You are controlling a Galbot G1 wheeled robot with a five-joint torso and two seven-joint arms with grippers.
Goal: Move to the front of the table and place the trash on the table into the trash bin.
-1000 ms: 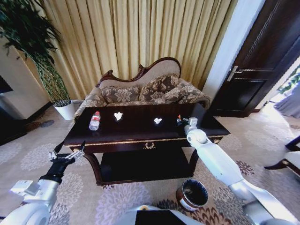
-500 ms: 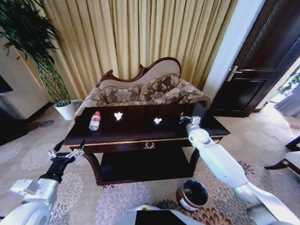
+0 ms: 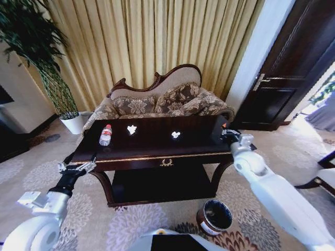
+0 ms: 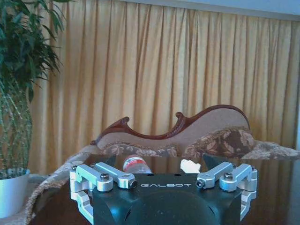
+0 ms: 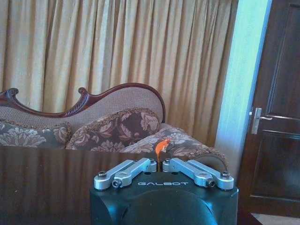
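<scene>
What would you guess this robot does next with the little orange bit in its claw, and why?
Probably it carries the right gripper down toward the trash bin. Its fingers are shut on the reddish-orange piece, held above the table's right end, while the bin stands on the carpet lower and nearer the robot. The left gripper hangs open, idle, off the table's left corner.
</scene>
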